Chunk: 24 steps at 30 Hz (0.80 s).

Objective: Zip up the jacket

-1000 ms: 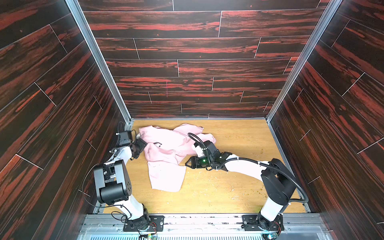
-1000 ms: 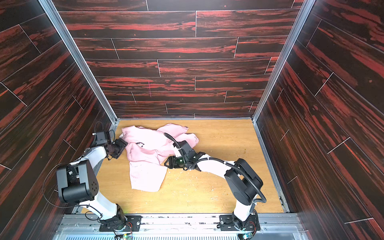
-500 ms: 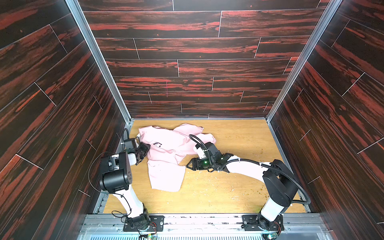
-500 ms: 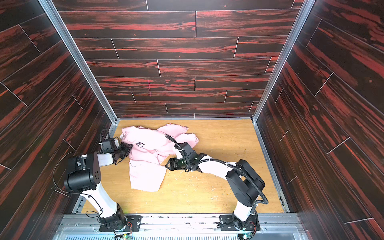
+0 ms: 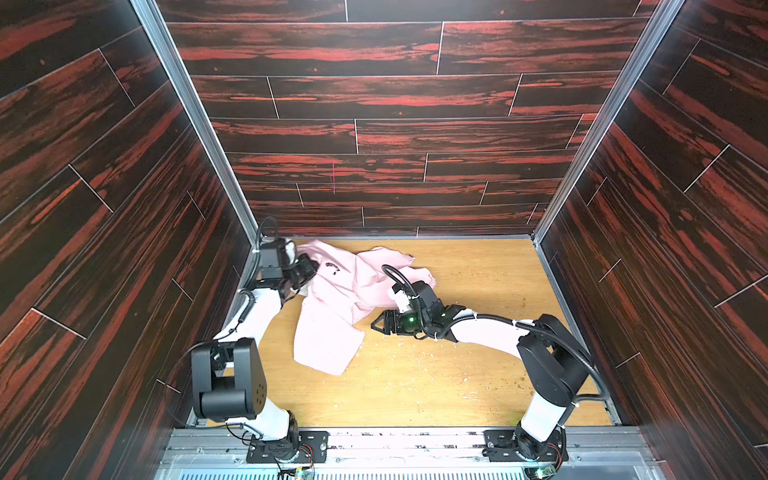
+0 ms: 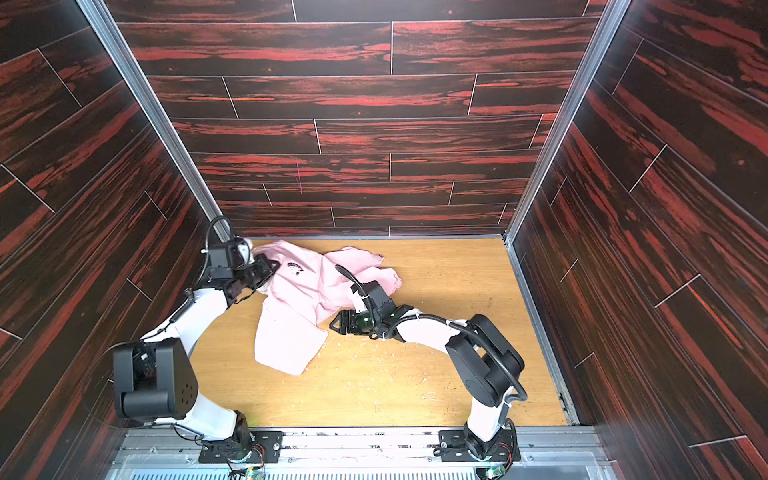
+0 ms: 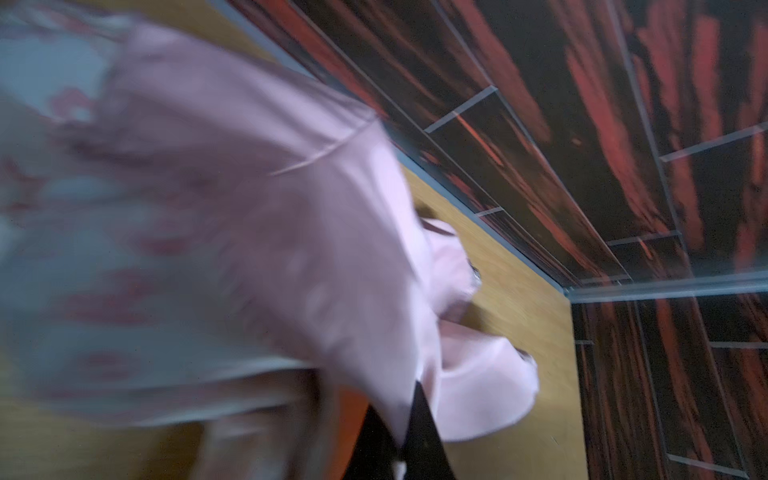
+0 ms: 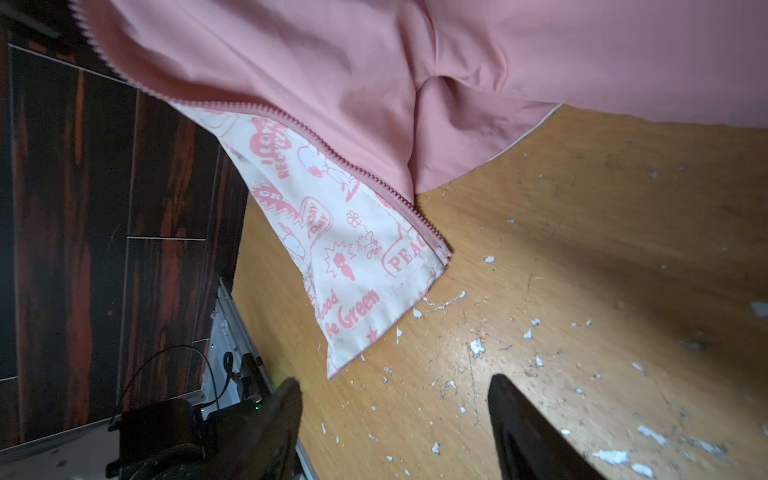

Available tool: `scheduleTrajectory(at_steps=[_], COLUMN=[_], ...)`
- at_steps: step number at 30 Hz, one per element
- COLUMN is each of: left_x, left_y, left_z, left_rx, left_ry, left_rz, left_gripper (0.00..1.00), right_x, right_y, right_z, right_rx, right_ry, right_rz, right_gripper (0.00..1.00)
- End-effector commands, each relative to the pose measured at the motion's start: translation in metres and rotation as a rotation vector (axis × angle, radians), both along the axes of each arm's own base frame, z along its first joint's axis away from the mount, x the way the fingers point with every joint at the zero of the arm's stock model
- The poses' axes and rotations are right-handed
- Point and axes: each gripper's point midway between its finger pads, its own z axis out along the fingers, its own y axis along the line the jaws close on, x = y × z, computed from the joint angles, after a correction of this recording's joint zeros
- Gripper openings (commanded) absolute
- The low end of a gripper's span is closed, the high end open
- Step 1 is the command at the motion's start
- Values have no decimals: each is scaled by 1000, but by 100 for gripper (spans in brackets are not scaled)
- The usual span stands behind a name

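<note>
Right, quick list, all places given off the wooden board point(image 5: 457, 386) that floors the cell.

1. the jacket point(image 5: 332, 307) point(image 6: 291, 307): light pink, thin, crumpled. It lies on the board's far-left part, w/ one flat panel reaching toward the board's near edge, on the left. A dark chest logo point(image 5: 332, 268) faces up nr the board's far-left corner. In the right wrist view a flap is turned over, so the pale printed lining point(image 8: 353, 266) shows, pink cartoons and words. The zip teeth point(image 8: 332, 153) run along that flap's edge as one row, not joined to anything as far as I can see. The flap's corner rests on the board.

2. left gripper point(image 5: 309, 272) point(image 6: 270, 266): over the board's far-left corner, at the jacket's edge. In the left wrist view the dark fingers are pressed together w/ pink cloth pinched btwn them point(image 7: 405, 434). That view is blurred, so I can't tell which part of the jacket it has.

3. right gripper point(image 5: 376, 326) point(image 6: 334, 323): low over the board's middle, pointing at the jacket. Its fingers stand wide apart point(image 8: 395, 380), w/ nothing btwn them. It is near the lining's corner, not touching.

4. white flakes point(image 8: 478, 347): scattered on the board's middle.

5. wall panels point(image 5: 374, 124): dark red wood grain, on three sides of the board.
</note>
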Motion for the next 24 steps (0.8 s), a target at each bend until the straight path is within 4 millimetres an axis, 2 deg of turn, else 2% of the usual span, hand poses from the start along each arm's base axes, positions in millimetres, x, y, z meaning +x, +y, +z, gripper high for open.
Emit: scheduleTrajectory(at_steps=[1,6,11,14,15,19,24], left_x=[-8,-4,7,14,16,26,33], left_y=[-28,-92,-156,-194,-207,-261,-327], left_z=[21,47,87,112,117,122,131], left_rx=[-28,-35,-91,-156,-171,-206,-270], left_ry=[0,-30,-99,-147,-158,-169,-200], left_rz=[-57,-178,-298,-362,-384,-470,-572], left_gripper=[0,0,0,0,0,0,0], right_x=[0,5,11,16,23,29,26], right_y=[-1,-22,-43,-62,-74,-113,-149], right_z=[-12,-7,4,13,17,40,60], right_rx=[60,59,52,66,56,44,-38], right_ry=[72,37,-20,-38,-64,-138,-227], right_rz=[-6,-56,-87,-132,-178,-258,-310], right_gripper=[74,74,74,73,73,73,75])
